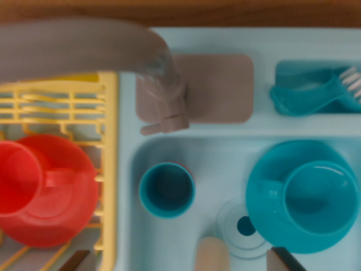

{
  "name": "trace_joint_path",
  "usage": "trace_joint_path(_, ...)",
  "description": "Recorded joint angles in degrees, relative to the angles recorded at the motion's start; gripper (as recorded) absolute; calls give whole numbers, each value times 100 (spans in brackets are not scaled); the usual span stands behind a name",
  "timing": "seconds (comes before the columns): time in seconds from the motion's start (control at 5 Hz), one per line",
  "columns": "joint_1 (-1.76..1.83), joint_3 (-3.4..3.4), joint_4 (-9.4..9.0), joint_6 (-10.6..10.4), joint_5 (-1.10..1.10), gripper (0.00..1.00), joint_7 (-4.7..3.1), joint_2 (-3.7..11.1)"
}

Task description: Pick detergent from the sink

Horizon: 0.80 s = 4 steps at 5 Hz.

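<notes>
Looking down into the pale blue sink [225, 149], a beige detergent container [167, 189] lies beside a teal cup [318, 195]; whether the end effector is open or closed cannot be told.

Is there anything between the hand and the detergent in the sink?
Nothing visible does. The beige object, likely the detergent, lies in the sink at the view's lower edge, between the fingers of the open hand. The small teal cup stands apart from it.
</notes>
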Motion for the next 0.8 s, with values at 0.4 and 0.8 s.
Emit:
trace_joint_path(0.4, -11, -15, -266, -275, -15, 0, -9, 12)
trace_joint_path(0.8, -22, -30, -520, -536, -30, 0, -18, 23)
